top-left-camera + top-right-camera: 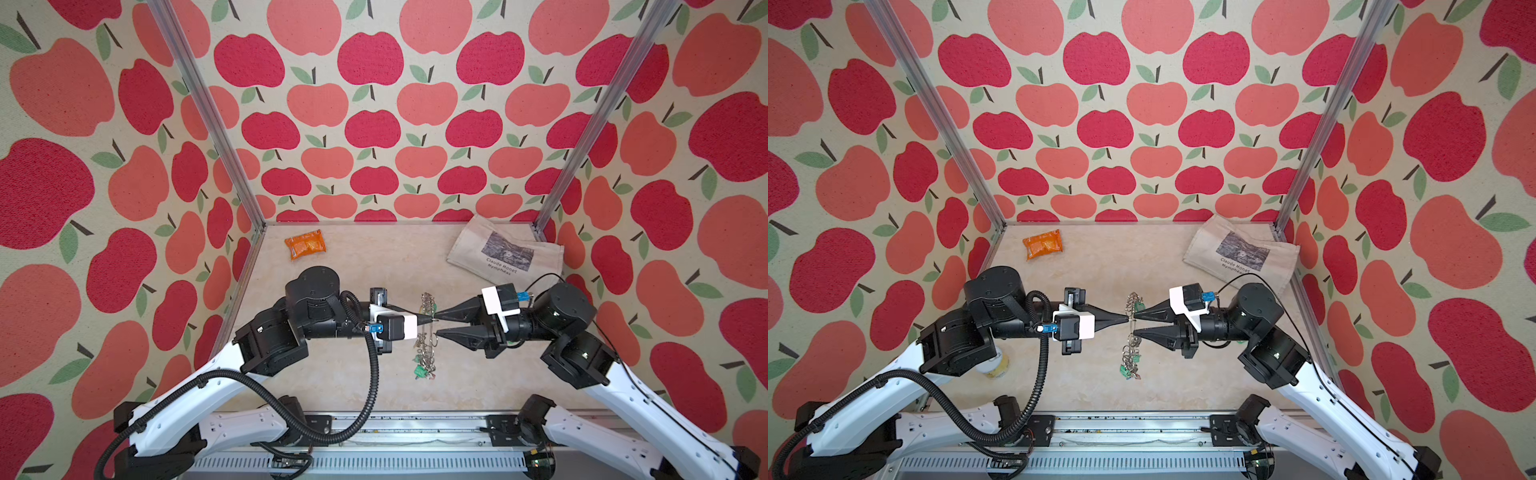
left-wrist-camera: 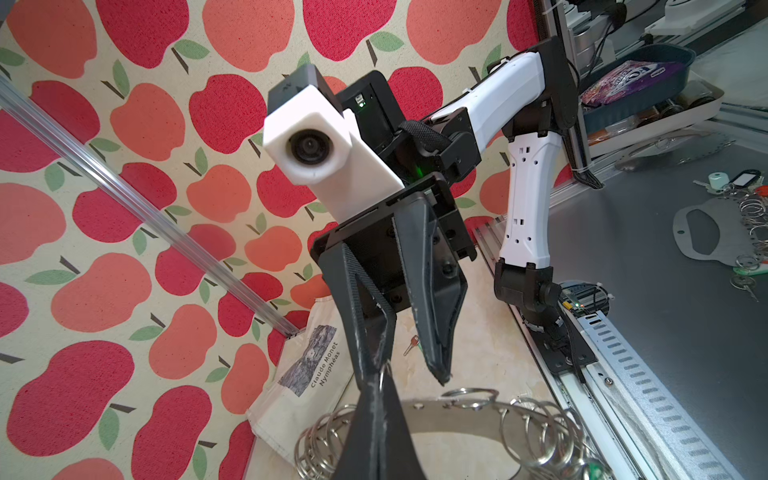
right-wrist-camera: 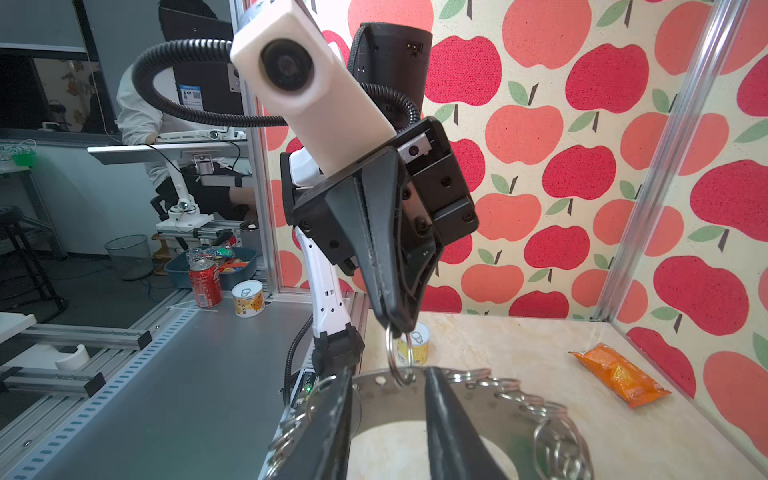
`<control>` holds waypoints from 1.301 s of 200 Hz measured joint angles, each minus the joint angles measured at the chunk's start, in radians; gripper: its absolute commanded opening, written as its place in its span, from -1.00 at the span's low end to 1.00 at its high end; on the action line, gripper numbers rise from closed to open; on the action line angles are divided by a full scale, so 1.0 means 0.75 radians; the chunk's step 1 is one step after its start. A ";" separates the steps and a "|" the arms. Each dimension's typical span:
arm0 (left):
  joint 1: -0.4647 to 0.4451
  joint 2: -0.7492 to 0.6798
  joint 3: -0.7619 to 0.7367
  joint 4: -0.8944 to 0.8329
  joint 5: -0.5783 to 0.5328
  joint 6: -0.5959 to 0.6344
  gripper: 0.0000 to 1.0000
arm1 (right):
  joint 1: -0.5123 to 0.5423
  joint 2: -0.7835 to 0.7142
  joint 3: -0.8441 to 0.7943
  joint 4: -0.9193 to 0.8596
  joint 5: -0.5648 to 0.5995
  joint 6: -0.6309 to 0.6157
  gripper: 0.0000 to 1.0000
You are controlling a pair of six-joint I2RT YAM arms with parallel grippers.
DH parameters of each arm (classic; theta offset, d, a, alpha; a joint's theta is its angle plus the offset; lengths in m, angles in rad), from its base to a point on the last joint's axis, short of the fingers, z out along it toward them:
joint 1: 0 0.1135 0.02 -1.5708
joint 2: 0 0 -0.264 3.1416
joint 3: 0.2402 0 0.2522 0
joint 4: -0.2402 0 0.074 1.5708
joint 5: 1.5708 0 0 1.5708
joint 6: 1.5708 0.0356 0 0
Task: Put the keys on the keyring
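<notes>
Grey keyring [image 2: 440, 417], seemingly upright, pinched by left gripper [image 3: 392, 321]

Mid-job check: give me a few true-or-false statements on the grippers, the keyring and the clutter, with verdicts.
1. The left gripper is shut on a small wire ring of the keyring. True.
2. The right gripper is clamped fully shut. False: its jaws stand apart at the keyring's rim.
3. The orange foil packet lies near the table's far left corner. True.
4. The printed cloth bag lies under the left arm. False: it lies in the far right corner.
5. No green tags are near the keyring. False: green tags show among the rings at its near end.
</notes>
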 measured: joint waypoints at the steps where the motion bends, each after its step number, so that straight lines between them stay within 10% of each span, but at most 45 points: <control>1: 0.000 0.000 0.000 0.000 0.000 0.000 -1.00 | 0.000 0.000 0.000 0.000 0.000 0.000 -0.40; 139: 0.000 -0.001 0.001 0.000 0.009 -0.010 -1.00 | 0.009 -0.001 0.005 -0.003 -0.005 -0.031 -1.00; 260: 0.006 0.010 0.004 -0.008 0.050 -0.025 -1.00 | 0.010 0.002 0.021 -0.055 -0.055 -0.031 -0.89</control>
